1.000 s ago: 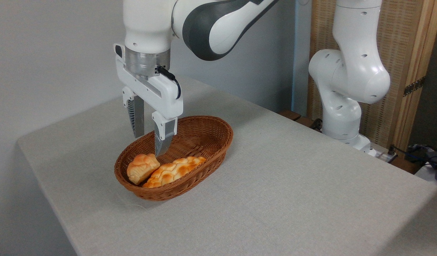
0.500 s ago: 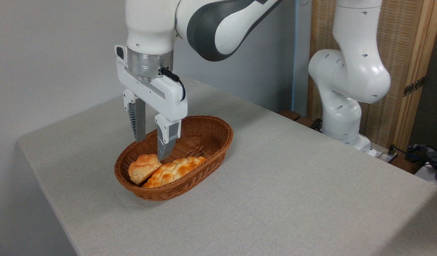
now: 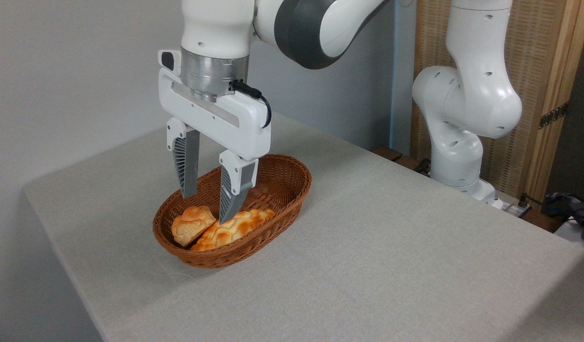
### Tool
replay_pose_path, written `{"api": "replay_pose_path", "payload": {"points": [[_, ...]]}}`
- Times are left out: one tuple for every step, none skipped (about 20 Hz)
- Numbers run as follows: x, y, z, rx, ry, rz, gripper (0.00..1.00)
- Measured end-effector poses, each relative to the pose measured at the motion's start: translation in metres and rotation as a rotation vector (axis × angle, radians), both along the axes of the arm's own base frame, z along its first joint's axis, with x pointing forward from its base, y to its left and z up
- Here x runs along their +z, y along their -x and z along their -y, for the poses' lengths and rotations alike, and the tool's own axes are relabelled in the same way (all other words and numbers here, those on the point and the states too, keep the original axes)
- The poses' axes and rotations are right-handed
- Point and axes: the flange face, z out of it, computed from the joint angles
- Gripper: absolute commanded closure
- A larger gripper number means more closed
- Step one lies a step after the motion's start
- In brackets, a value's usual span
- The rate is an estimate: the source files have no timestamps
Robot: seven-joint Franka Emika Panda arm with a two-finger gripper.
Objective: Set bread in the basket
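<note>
The bread (image 3: 191,225), a small golden knotted bun, lies inside the brown wicker basket (image 3: 282,183) at its near left end, leaning against a longer braided loaf (image 3: 234,229). My gripper (image 3: 206,208) hangs just above the bun with its two fingers apart and nothing between them. The right fingertip crosses in front of the loaf's top.
The basket sits left of centre on a grey cloth-covered table (image 3: 368,247). The arm's white base (image 3: 463,142) stands at the back right, with a wooden panel behind it and cables at the far right edge.
The open gripper has moved up and a little to the right, away from the bun. The bun settled slightly against the loaf inside the basket.
</note>
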Motion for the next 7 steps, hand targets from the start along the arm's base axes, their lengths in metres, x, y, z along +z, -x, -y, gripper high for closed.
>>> {"api": "replay_pose_path", "payload": {"points": [[0.001, 0.001, -0.006, -0.004, -0.019, -0.009, 0.0], [0.002, 0.001, -0.01, -0.01, -0.03, -0.018, 0.0], [0.003, 0.002, -0.013, -0.02, -0.039, -0.028, 0.0], [0.005, 0.003, -0.017, -0.038, -0.047, -0.037, 0.0], [0.006, 0.006, -0.02, -0.063, -0.054, -0.049, 0.0], [0.007, 0.009, -0.024, -0.09, -0.058, -0.066, 0.0], [0.006, 0.011, -0.028, -0.112, -0.06, -0.083, 0.0]]}}
